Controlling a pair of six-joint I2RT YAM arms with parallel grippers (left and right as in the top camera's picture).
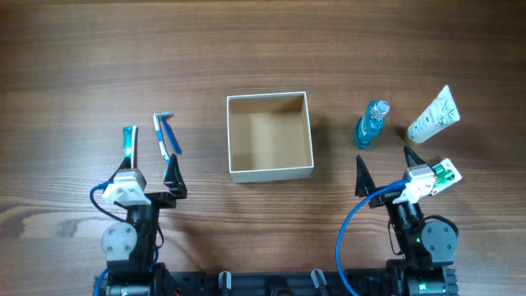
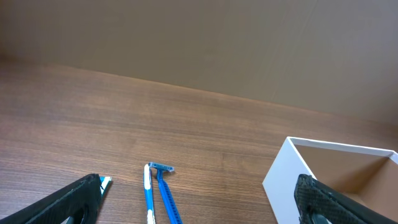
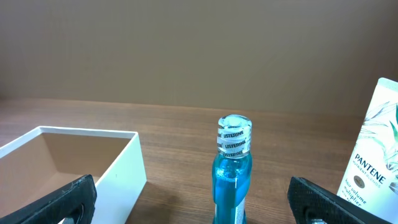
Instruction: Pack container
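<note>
Nearest, at the near edge of the bench [image 1: 82, 66], left gripper [image 1: 150, 168] spread wide and empty, right gripper [image 1: 386, 168] likewise spread, pinching nothing. Just beyond the left one, a blue razor and a blue-and-white toothbrush side by side, a slim teal-and-white item [image 1: 128, 141] beside them. Just beside the right one, a green-and-white packet [image 1: 444, 175]. Mid-bench, between both arms, the container [image 1: 271, 173]: square, open-topped, upright, white outside and along the rim, tan-brown inside, empty. Farther right, apart from the box, a blue mouthwash bottle [image 1: 371, 125] standing upright with a clear cap, then a leaf-printed white tube [image 1: 433, 115]
</note>
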